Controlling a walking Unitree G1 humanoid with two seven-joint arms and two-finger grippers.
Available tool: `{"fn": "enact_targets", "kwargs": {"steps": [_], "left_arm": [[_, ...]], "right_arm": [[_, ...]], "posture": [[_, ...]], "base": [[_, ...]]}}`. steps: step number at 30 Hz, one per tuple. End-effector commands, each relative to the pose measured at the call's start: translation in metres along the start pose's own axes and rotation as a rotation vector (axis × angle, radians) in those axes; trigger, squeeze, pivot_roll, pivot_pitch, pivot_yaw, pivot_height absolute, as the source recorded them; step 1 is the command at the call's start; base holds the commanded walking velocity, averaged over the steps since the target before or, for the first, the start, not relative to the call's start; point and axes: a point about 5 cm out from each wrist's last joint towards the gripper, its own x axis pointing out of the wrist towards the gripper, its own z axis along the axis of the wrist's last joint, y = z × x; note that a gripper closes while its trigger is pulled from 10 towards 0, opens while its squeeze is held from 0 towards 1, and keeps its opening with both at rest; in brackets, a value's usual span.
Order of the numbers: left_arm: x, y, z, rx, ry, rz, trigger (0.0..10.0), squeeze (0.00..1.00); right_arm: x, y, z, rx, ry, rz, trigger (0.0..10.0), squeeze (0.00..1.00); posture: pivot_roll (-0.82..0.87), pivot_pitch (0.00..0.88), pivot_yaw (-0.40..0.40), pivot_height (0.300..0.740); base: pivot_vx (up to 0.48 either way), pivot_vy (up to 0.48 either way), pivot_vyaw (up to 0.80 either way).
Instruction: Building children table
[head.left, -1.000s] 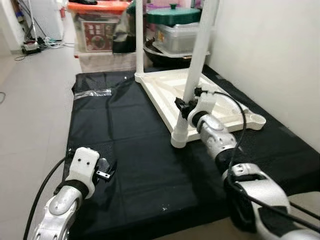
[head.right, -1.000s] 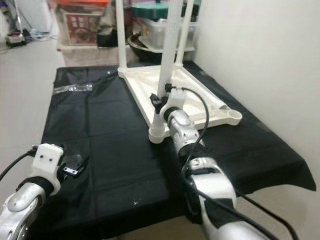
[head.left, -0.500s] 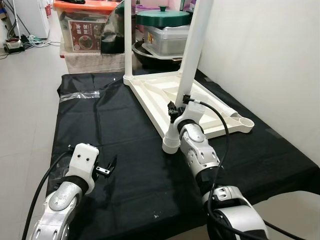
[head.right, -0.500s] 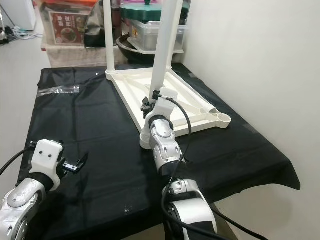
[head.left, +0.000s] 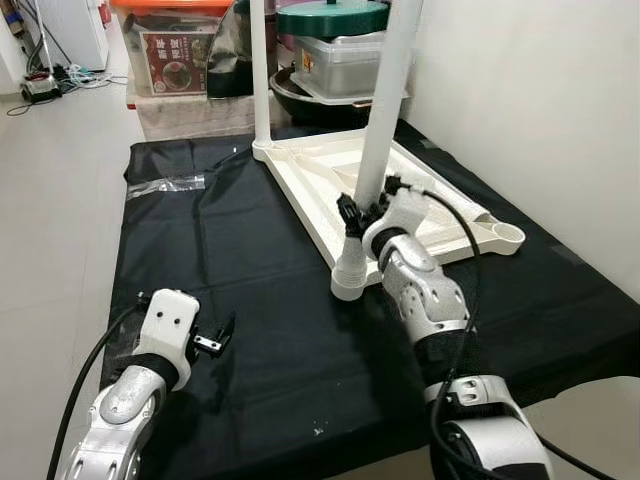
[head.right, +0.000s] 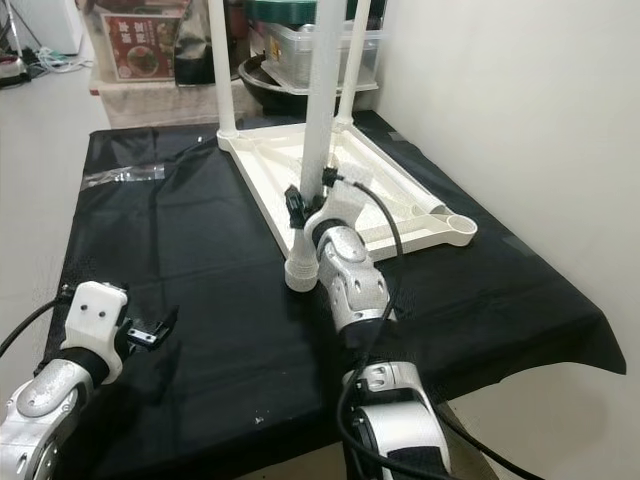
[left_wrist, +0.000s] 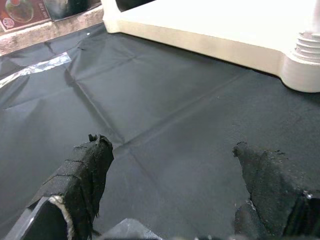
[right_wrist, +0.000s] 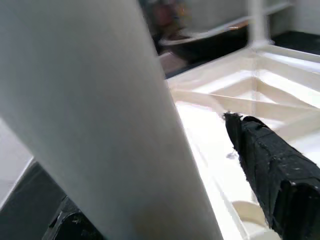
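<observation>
Claw fingers of my right claw (head.left: 366, 212) straddle the white table leg (head.left: 383, 110), grip unclear; its top is cropped. Left claw (head.left: 212, 341) gapes at seven o'clock.

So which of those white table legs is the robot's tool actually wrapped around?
The nearest leg, standing in the front corner of the upturned tabletop. The right tool straddles it low down; the far legs stand untouched at the back.
</observation>
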Motion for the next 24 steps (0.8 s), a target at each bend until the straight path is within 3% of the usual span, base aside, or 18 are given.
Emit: {"fn": "enact_targets", "kwargs": {"steps": [1,3,4,5,8,10,15,23,24], "left_arm": [[0.001,-0.002,-0.006,-0.003,0.023,-0.012,10.0,0.00],[0.001,-0.002,-0.006,-0.003,0.023,-0.012,10.0,0.00],[0.001,-0.002,-0.006,-0.003,0.023,-0.013,10.0,0.00],[0.001,-0.002,-0.006,-0.003,0.023,-0.013,10.0,0.00],[0.001,-0.004,-0.006,-0.006,0.022,-0.019,10.0,0.00],[0.001,-0.004,-0.006,-0.006,0.022,-0.019,10.0,0.00],[0.002,-0.005,-0.007,-0.005,0.022,-0.026,10.0,0.00],[0.002,-0.005,-0.006,-0.005,0.020,-0.026,10.0,0.00],[0.002,-0.005,-0.007,-0.005,0.020,-0.026,10.0,0.00]], "right_arm": [[0.002,-0.003,0.013,-0.055,-0.032,0.094,10.0,0.00],[0.002,-0.003,0.013,-0.055,-0.032,0.094,10.0,0.00],[0.004,-0.007,0.018,-0.113,-0.033,0.150,10.0,0.00],[0.004,-0.007,0.018,-0.113,-0.033,0.150,10.0,0.00],[0.007,-0.025,0.021,-0.196,0.044,0.335,10.0,0.00],[0.007,-0.025,0.021,-0.196,0.044,0.335,10.0,0.00],[0.009,-0.035,0.029,-0.196,0.114,0.492,10.0,0.00],[0.011,-0.041,0.029,-0.211,0.119,0.505,10.0,0.00],[0.011,-0.043,0.029,-0.202,0.112,0.516,3.2,0.00]], "posture": [[0.02,0.000,-0.059,0.740],[0.02,0.000,-0.059,0.740],[0.01,0.000,-0.061,0.740],[0.01,0.000,-0.061,0.740],[0.01,0.000,-0.064,0.740],[0.01,0.000,-0.064,0.740],[0.01,0.000,-0.067,0.740],[0.01,0.000,-0.071,0.740],[0.01,0.000,-0.072,0.740]], "base": [[0.000,0.000,0.00],[0.000,0.000,0.00],[0.000,0.000,0.00],[0.000,0.000,0.00],[0.000,0.000,0.00],[0.000,0.000,0.00],[0.000,0.000,0.00],[0.000,0.000,0.00],[0.000,0.000,0.00]]}}
